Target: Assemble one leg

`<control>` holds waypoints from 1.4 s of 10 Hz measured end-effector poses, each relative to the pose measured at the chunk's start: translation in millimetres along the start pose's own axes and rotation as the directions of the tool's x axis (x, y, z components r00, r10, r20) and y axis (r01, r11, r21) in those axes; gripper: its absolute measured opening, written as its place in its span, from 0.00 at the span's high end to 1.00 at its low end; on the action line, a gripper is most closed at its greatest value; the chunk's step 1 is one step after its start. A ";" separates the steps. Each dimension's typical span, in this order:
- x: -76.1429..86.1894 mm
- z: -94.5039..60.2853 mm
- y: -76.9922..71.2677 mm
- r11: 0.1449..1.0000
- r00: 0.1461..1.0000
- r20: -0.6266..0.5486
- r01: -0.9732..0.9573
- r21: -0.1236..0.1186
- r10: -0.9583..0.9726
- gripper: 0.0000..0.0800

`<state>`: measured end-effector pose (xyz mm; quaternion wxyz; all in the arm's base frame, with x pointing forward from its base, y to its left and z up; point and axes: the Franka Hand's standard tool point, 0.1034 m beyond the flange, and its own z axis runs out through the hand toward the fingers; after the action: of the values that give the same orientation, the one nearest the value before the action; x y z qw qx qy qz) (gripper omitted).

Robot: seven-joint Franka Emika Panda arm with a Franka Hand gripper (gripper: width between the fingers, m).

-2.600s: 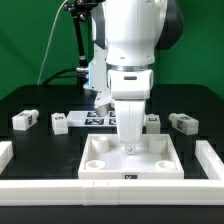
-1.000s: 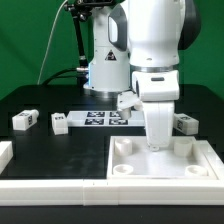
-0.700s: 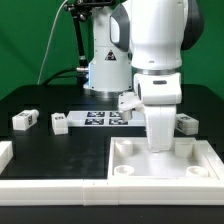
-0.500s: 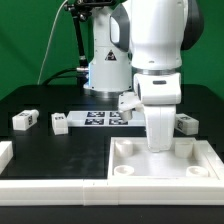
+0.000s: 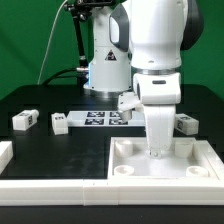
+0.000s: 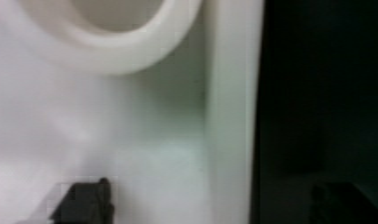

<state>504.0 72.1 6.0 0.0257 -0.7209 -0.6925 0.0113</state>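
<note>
My gripper (image 5: 157, 150) is down at the far rim of the large white square panel (image 5: 165, 172), which lies at the front on the exterior view's right. In the wrist view the two dark fingertips (image 6: 88, 200) stand wide apart, one over the panel's inside and one over the black table, with the raised rim (image 6: 230, 120) between them and untouched. A corner socket (image 6: 124, 30) shows nearby. Small white tagged legs lie on the table: two on the exterior view's left (image 5: 25, 120) (image 5: 60, 122) and one on its right (image 5: 183, 122).
The marker board (image 5: 100, 119) lies behind the panel at mid-table. A white rail (image 5: 50, 185) runs along the front edge, with a short white piece (image 5: 5, 152) at the exterior view's left. The robot base (image 5: 105, 70) stands at the back.
Since 2.6 s ago the gripper and the panel have shifted to the exterior view's right. Over the last second only the gripper has visibly moved.
</note>
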 end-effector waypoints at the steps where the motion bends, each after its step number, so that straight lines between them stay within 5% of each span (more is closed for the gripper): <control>1: -0.1 -0.1 0.2 1.000 1.000 0.000 0.000 -0.001 0.000 0.25; 7: 1.5 -3.5 -0.1 1.000 1.000 0.001 -0.022 -0.003 0.022 0.19; 11: 16.9 -45.1 -17.5 0.994 0.994 0.026 -0.109 -0.027 0.109 0.19; 14: 15.8 -42.5 -18.2 0.990 0.990 0.024 -0.140 -0.024 0.140 0.19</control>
<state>488.7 87.7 49.7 0.0080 -0.7678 -0.6405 0.0149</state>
